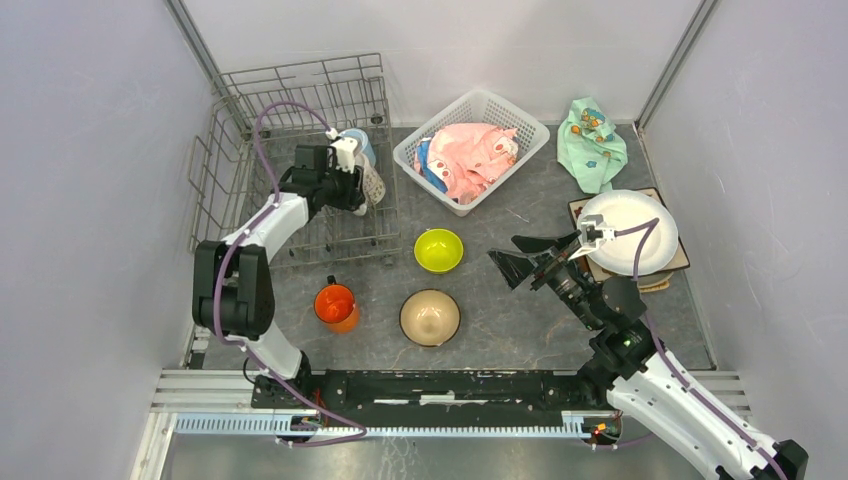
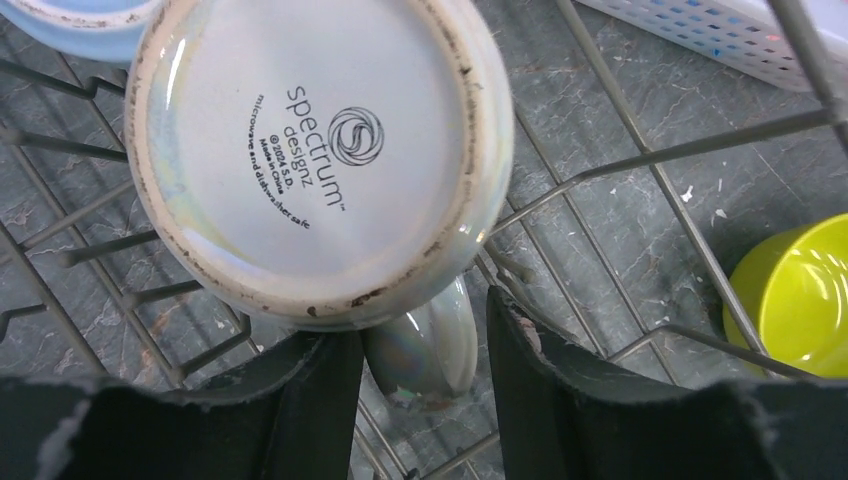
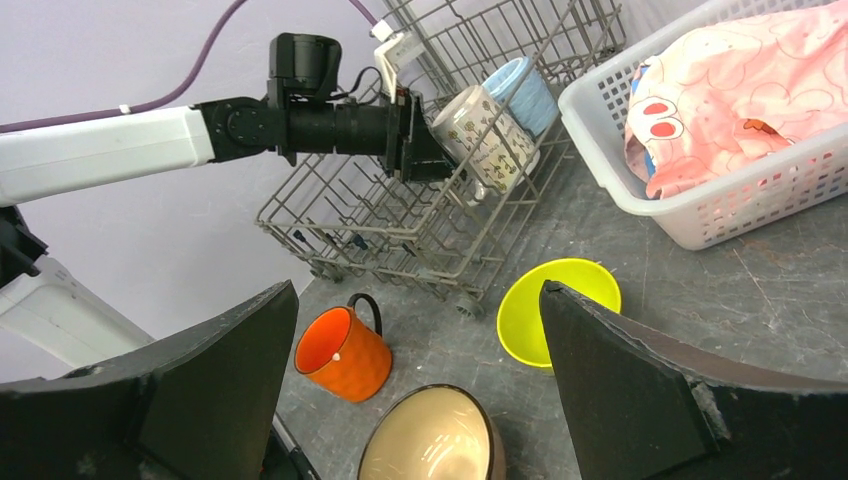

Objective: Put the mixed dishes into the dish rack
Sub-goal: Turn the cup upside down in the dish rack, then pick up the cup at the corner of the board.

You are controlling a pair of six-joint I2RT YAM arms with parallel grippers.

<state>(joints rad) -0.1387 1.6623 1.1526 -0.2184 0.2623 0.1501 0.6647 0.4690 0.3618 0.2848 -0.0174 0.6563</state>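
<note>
Mug (image 2: 318, 150) base: "spectrum designz"

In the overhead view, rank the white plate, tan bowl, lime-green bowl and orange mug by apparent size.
1. white plate
2. tan bowl
3. lime-green bowl
4. orange mug, though it looks close to the lime-green bowl
</note>
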